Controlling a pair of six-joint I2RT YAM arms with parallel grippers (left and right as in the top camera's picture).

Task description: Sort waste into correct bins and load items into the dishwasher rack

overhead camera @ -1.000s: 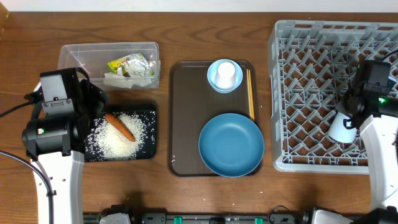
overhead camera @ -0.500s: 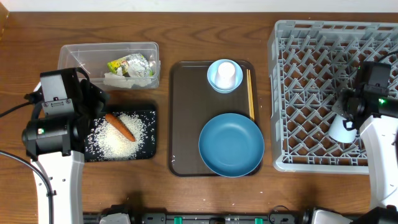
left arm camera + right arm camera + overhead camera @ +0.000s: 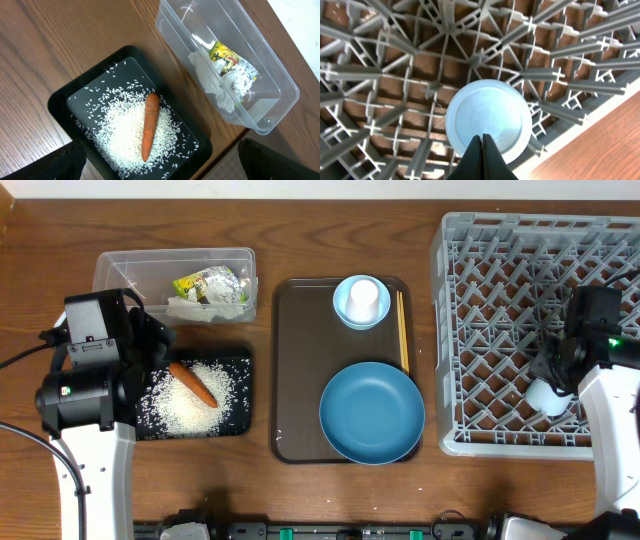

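Cup placement looks done: the pale-blue cup sits upside down, presumably to drain, lower right in the dishwasher rack, with the right end effector pinched shut over its base. The left end effector hangs wide over the black tray holding the carrot.

Bright, even light, soft shadows, sharp overhead view; out-of-focus dark fingers at left-wrist frame corners.
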